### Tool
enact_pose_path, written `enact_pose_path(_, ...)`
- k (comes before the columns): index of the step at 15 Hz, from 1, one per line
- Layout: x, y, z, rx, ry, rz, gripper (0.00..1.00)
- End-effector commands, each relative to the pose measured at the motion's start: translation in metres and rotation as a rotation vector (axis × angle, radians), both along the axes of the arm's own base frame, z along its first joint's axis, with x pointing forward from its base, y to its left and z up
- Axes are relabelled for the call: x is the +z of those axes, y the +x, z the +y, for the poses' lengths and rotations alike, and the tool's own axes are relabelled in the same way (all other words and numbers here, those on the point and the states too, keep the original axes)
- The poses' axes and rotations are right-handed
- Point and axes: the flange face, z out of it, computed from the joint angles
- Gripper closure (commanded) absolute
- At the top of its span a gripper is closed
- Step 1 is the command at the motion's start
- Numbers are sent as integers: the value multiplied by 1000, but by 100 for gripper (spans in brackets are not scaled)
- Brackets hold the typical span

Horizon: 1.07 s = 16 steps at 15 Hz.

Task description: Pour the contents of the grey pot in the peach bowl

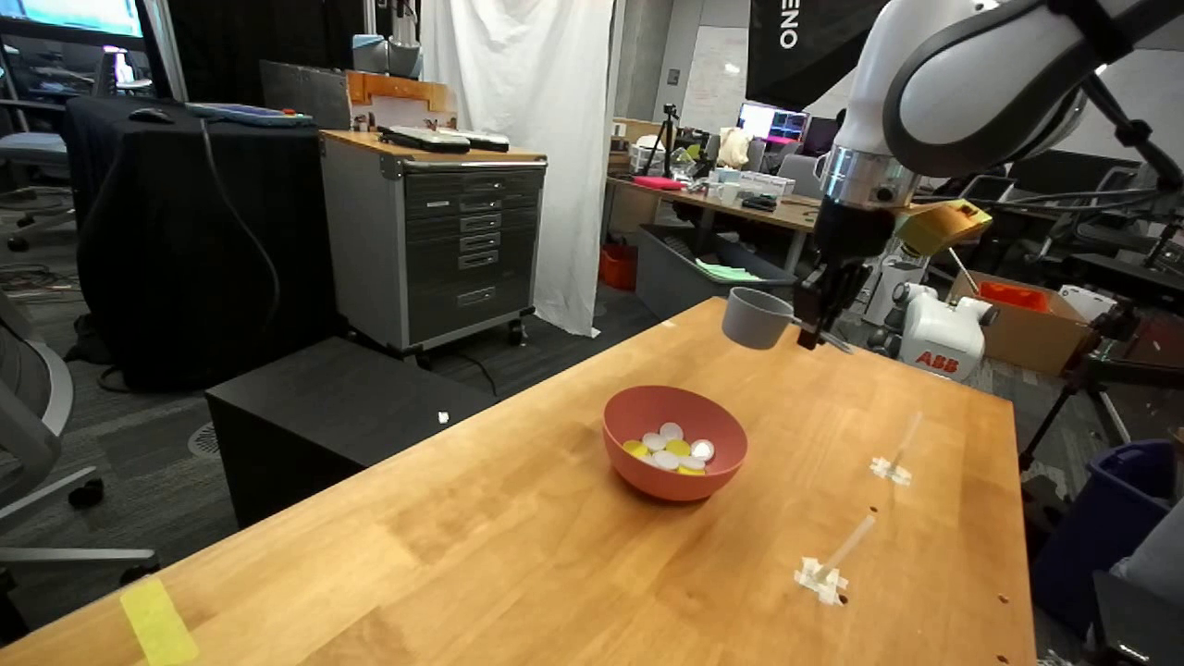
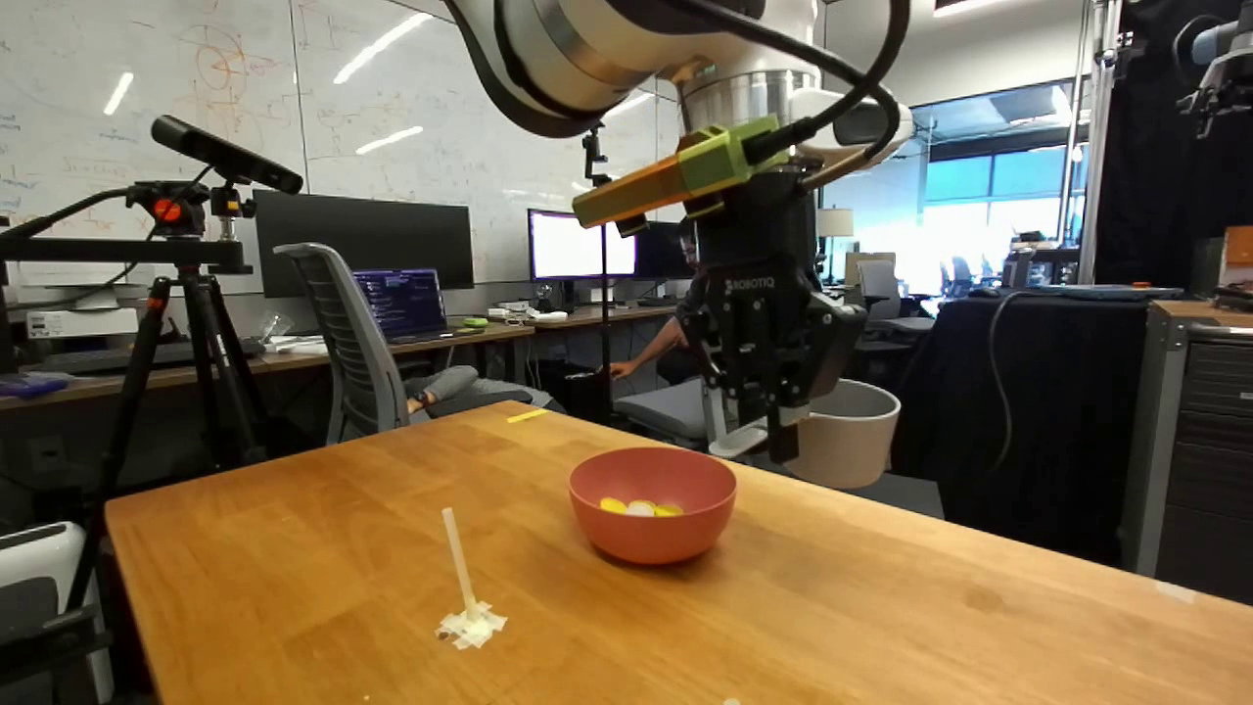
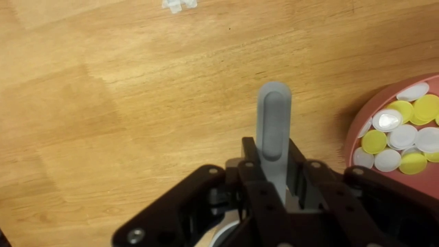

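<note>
Pincer (image 1: 814, 327) holds grey pot (image 1: 753, 324); peach bowl (image 1: 683, 405) contains discs (image 1: 678, 448).

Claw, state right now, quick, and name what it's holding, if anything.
Claw: closed on the handle of the grey pot, holding it above the table.

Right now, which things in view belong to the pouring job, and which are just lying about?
For the job:
grey pot
Robotiq gripper, shut on the pot's handle
peach bowl
yellow and white discs inside it

Just around:
yellow tape strip
two taped-down translucent sticks
drawer cabinet
office chair
</note>
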Motion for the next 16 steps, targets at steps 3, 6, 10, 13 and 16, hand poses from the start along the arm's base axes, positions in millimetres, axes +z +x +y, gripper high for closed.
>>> enact_pose_path(3,-5,10,-11,-13,54,-7,94)
enact_pose_path(6,-15,10,-18,-28,65,8,94)
enact_pose_path(10,-31,15,-30,-54,61,14,94)
enact_pose_path(13,-42,19,-35,-61,58,4,94)
enact_pose_path(16,-55,22,-35,-53,39,-2,94)
